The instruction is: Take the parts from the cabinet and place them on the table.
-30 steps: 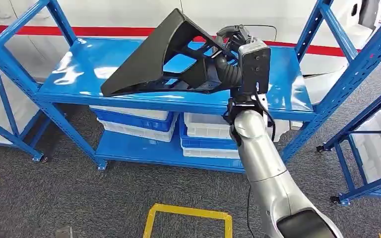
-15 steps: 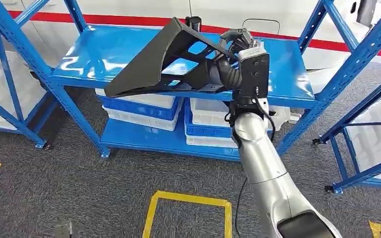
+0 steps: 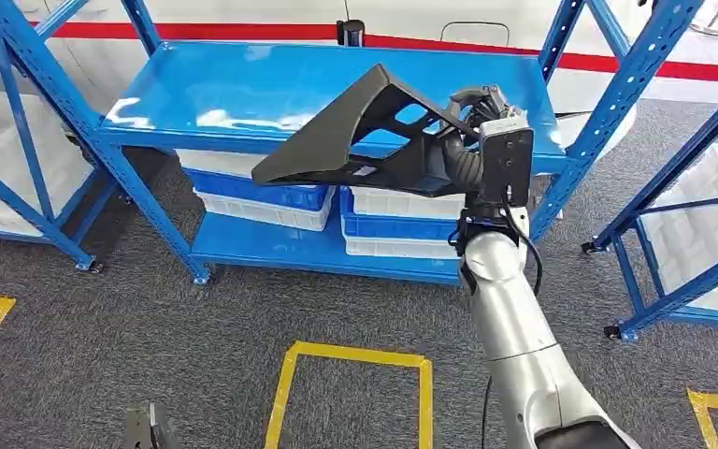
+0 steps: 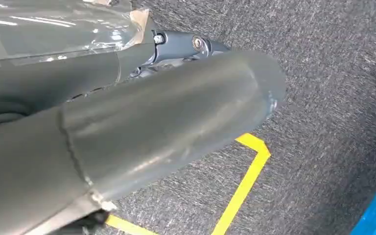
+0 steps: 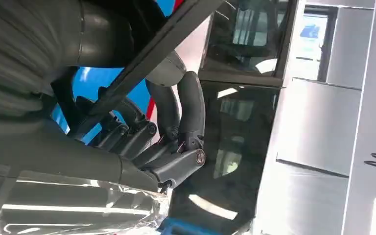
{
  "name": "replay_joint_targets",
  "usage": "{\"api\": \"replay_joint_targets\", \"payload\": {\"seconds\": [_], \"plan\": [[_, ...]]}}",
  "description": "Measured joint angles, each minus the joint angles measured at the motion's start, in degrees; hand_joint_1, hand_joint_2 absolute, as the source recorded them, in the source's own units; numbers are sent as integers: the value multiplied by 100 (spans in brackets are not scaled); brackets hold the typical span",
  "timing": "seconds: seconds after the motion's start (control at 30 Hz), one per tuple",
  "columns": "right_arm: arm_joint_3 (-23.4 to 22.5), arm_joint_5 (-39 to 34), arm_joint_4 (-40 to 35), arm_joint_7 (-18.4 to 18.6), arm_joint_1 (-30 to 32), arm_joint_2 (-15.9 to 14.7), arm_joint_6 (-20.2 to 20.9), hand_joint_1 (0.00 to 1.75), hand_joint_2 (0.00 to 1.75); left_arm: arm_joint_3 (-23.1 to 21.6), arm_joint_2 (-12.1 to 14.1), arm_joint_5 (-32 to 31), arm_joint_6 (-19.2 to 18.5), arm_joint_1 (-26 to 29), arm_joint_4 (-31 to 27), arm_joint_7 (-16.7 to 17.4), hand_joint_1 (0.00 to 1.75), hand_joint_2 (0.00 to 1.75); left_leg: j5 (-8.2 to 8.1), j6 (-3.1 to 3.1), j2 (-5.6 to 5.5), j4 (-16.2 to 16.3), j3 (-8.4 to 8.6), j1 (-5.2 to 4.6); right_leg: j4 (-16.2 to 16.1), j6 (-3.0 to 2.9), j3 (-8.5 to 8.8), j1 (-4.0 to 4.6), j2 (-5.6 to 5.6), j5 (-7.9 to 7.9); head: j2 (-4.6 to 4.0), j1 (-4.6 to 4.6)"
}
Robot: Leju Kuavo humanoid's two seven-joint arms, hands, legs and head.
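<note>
Carry step: right hand point(image 3: 472, 126) grips black triangular part point(image 3: 355, 140), clear of blue cabinet shelf point(image 3: 243, 89). Left hand state: can't tell. Next probably turn toward table, keep part level.

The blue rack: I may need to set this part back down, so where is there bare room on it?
The top shelf is bare between its uprights, from the back edge to the front lip. The lower shelf is crowded with stacked bins. The right hand holds the black part near the front edge.
</note>
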Motion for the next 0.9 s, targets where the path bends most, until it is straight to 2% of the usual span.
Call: {"api": "replay_joint_targets", "payload": {"seconds": [0.03, 0.07, 0.1, 0.2, 0.23, 0.27, 0.3, 0.33, 0.37, 0.4, 0.43, 0.47, 0.5, 0.53, 0.57, 0.6, 0.63, 0.67, 0.7, 0.73, 0.77, 0.8, 0.83, 0.87, 0.9], "plan": [[-24, 2, -35, 0, 15, -20, 7, 175, 175, 0, -4, -2, -2, -16, -2, 0, 0, 0, 167, -8, 0, -525, 373, 16, 60, 26, -71, -17, 9, 17, 0, 0], [-35, 11, -68, 2, 21, -31, 9, 175, 175, 0, -11, -2, -7, -42, -7, 0, 0, 0, 181, -11, -7, -1087, 743, 32, 130, 49, -132, -28, 15, 30, 0, -2], [-50, 29, -112, 4, 21, -48, 13, 175, 175, -2, -22, -2, -24, -75, -13, 2, 0, 0, 46, -12, -40, -1301, 892, -18, 154, 94, -205, 17, 17, 61, 0, -20], [-76, 46, -138, 4, 71, -89, 50, 175, 175, -2, -31, 0, -57, -125, -24, 15, 0, 0, 112, 102, -65, -1282, 782, -68, 136, 269, -234, 10, 12, 181, 0, -15], [-85, 48, -138, 7, 92, -98, 61, 175, 175, -2, -33, 0, -61, -141, -26, 17, 0, 0, 160, 173, -59, -1305, 762, -85, 128, 323, -247, 27, 17, 219, 0, -4], [-109, 63, -138, 7, 103, -127, 74, 175, 175, -2, -55, 4, -68, -170, -28, 18, 0, 0, 260, 296, 1, -1372, 720, -30, 200, 329, -327, 8, 2, 137, 0, -4], [-149, 74, -138, 2, 96, -175, 76, 175, 175, 0, -61, 11, -70, -217, -31, 22, 0, 0, 349, 345, -31, -1390, 629, -63, 377, 276, -459, 26, 11, -114, 0, -18], [-164, 90, -131, -9, 94, -177, 81, 175, 175, 0, -61, 13, -68, -251, -41, 26, 0, 0, 406, 399, -21, -1389, 558, -57, 623, 228, -546, 12, 11, -342, 0, 16], [-177, 105, -124, -42, 86, -179, 90, 175, 175, 2, -61, 26, -50, -285, -48, 31, 0, 0, 509, 410, -22, -1389, 435, -67, 1197, 177, -697, 17, 15, -729, 0, 42], [-190, 129, -85, -72, 85, -184, 92, 175, 175, 0, -61, 31, -52, -297, -48, 33, 0, 0, 585, 413, -19, -1388, 336, -74, 1676, 166, -806, 20, 17, -970, 0, 46], [-190, 135, -46, -96, 85, -181, 92, 175, 175, 2, -61, 37, -55, -301, -48, 35, 0, 0, 666, 412, -5, -1387, 236, -77, 2044, 197, -849, 31, 18, -1094, 0, 57], [-190, 140, -17, -109, 85, -179, 92, 175, 175, 2, -61, 37, -55, -300, -48, 37, 0, 0, 751, 406, 5, -1387, 132, -77, 2189, 250, -797, 30, 18, -1056, 0, 50], [-194, 140, 5, -116, 82, -179, 92, 175, 175, 2, -61, 37, -57, -305, -48, 39, 0, 0, 831, 392, 13, -1385, 29, -73, 2114, 310, -649, 29, 18, -905, 0, 57], [-199, 142, 26, -116, 76, -177, 92, 175, 175, 2, -61, 42, -57, -308, -48, 42, 0, 0, 915, 371, 14, -1384, -72, -68, 1837, 365, -387, 29, 17, -700, 0, 68], [-201, 142, 44, -118, 61, -170, 92, 175, 175, 2, -61, 42, -57, -309, -48, 42, 0, 0, 992, 345, 13, -1383, -155, -66, 1428, 377, -65, 18, 17, -570, 0, 63], [-201, 142, 53, -122, 39, -155, 90, 175, 175, 2, -61, 42, -57, -313, -50, 42, 0, 0, 1073, 313, 13, -1377, -214, -63, 889, 332, 346, 17, 17, -619, 0, 63], [-199, 146, 53, -125, 12, -142, 92, 175, 175, 4, -61, 44, -57, -314, -61, 42, 0, 0, 1129, 266, 8, -1371, -271, -92, 300, 268, 827, 52, 18, -777, 0, 72], [-203, 146, 55, -131, -21, -127, 92, 175, 175, 2, -61, 44, -57, -318, -63, 42, 0, 0, 1241, 230, 19, -1403, -287, -88, -25, 232, 878, 88, 46, -896, 0, 41], [-205, 146, 74, -133, -21, -118, 92, 175, 175, 2, -59, 44, -57, -320, -61, 44, 0, 0, 1363, 205, 19, -1508, -284, -79, 33, 244, 743, 110, 45, -811, 0, 33], [-208, 146, 92, -133, -26, -120, 92, 175, 175, 2, -57, 44, -57, -315, -63, 46, 0, 0, 1455, 170, 16, -1573, -293, -76, 54, 212, 697, 124, 51, -785, 2, 35], [-208, 146, 116, -129, -8, -120, 92, 175, 175, 2, -57, 50, -57, -299, -59, 48, 0, 0, 1527, 131, -5, -1596, -314, -75, 28, 144, 637, 75, 44, -707, 0, 13], [-210, 146, 151, -131, -6, -116, 101, 175, 175, 2, -39, 81, -57, -291, -59, 48, 0, 0, 1315, 113, -8, -1551, -366, -36, 43, 72, 621, -15, 11, -632, 0, 0], [-210, 144, 184, -131, -19, -96, 133, 175, 175, 4, -37, 99, -76, -281, -59, 48, 0, 0, 856, 105, -2, -1290, -431, -35, 44, -17, 564, 5, 10, -557, 0, -2], [-210, 127, 208, -149, -45, -81, 146, 175, 175, 4, -42, 105, -105, -282, -59, 46, 0, 0, 410, 83, -6, -866, -515, -28, 57, -67, 476, 16, 4, -460, 0, -24], [-212, 88, 269, -196, -79, -59, 155, 175, 175, 7, -42, 105, -127, -282, -59, 33, 0, 0, 90, 56, -15, -362, -598, -28, 67, -79, 376, 36, 4, -373, 0, -17]]}}
